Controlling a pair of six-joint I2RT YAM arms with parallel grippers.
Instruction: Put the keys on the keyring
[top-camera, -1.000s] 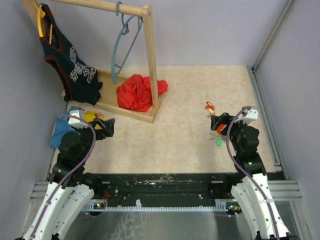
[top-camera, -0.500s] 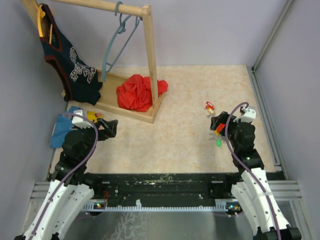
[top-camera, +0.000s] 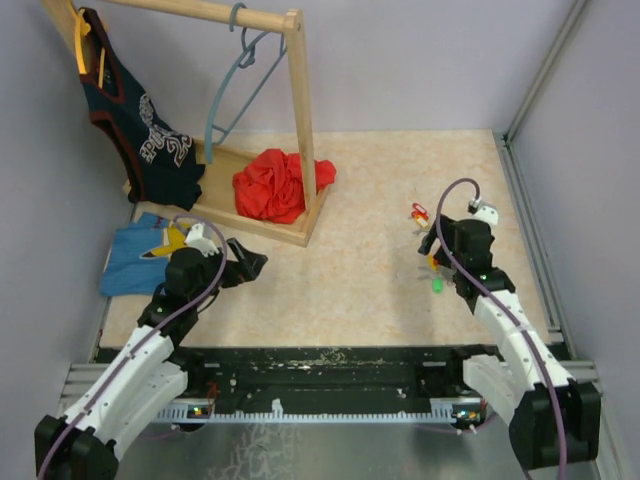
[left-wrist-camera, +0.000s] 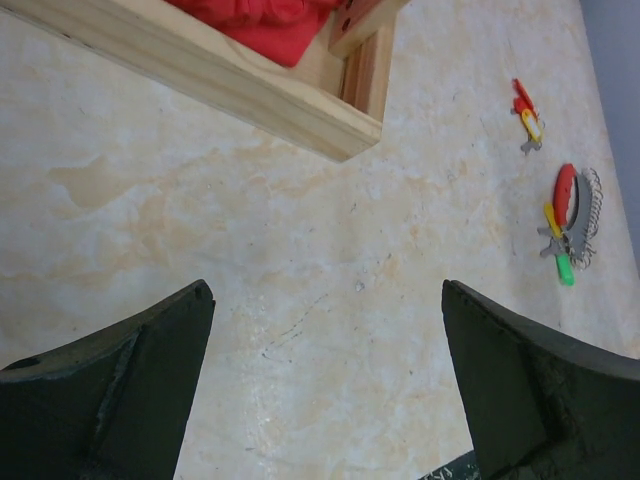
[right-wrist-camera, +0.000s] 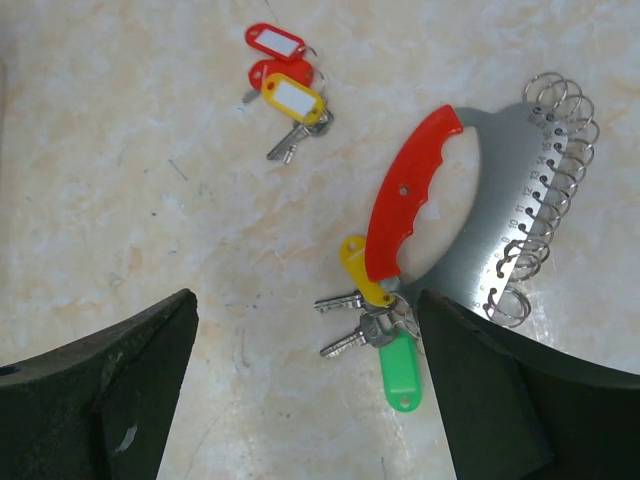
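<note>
**Keys and keyring lie loose under the right gripper**

The keyring is a flat grey metal plate with a red moulded grip along one long side. A row of small wire split rings is strung through holes along the opposite edge. It lies flat on the beige mottled table, on the right side.

The keys form 2 clusters. At the lower end of the grip sit a yellow tag and a green tag, with 2 small silver keys pointing away from the plate. Whether these hang on a ring of the plate or merely touch it cannot be told. The 2nd cluster lies apart from the plate, farther out on the table. It has 2 red tags, 1 yellow tag with a white label window, and at least 2 silver keys.

The right gripper hangs over the nearer cluster with its jaws spread wide and nothing between them. The left gripper is also spread wide and grasps nothing. It is over bare table near the corner of the wooden clothes rack, well apart from the keys.
</note>
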